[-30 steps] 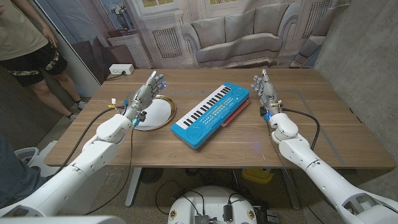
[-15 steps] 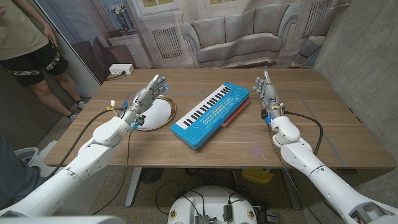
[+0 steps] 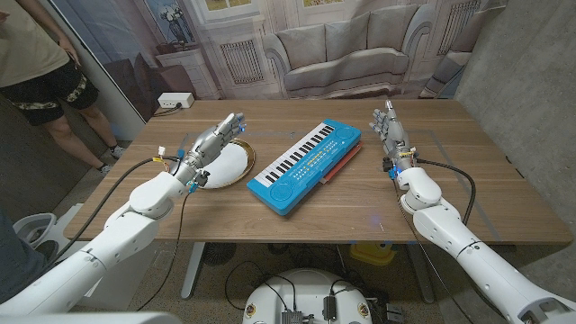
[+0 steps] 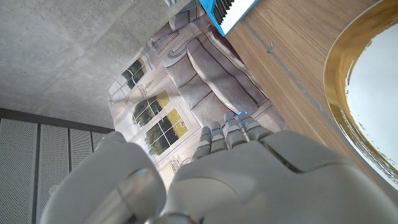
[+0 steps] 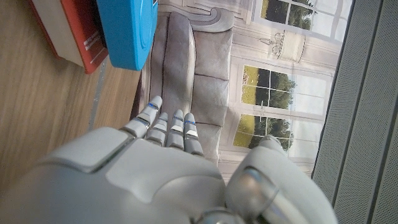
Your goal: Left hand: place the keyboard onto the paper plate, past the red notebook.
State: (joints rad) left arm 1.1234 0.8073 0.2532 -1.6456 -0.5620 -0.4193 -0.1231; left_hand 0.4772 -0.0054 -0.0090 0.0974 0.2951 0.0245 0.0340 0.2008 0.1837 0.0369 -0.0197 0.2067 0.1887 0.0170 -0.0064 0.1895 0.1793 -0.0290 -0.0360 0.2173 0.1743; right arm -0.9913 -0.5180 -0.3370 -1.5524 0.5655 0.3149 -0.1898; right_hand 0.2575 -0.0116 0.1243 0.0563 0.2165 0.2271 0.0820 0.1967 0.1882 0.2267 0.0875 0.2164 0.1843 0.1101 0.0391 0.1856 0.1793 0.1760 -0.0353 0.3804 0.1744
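- Keyboard (image 3: pixel 306 165) lies on the notebook (image 3: pixel 342 162), mid-table, just beside the plate (image 3: pixel 225 166).
- Left hand (image 3: pixel 213 142) hovers over the plate, fingers apart, holding nothing.
- Right hand (image 3: pixel 391 135) hovers level right of the keyboard, fingers extended, holding nothing.

White arms (image 3: pixel 135 211), grey hands (image 3: pixel 214 139), black cables, seemingly blue-marked fingertips (image 5: pixel 171 121).

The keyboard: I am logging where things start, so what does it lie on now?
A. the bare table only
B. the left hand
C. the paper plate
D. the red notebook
D: the blue keyboard lies on the red notebook, whose edge shows beneath it, beside the paper plate.
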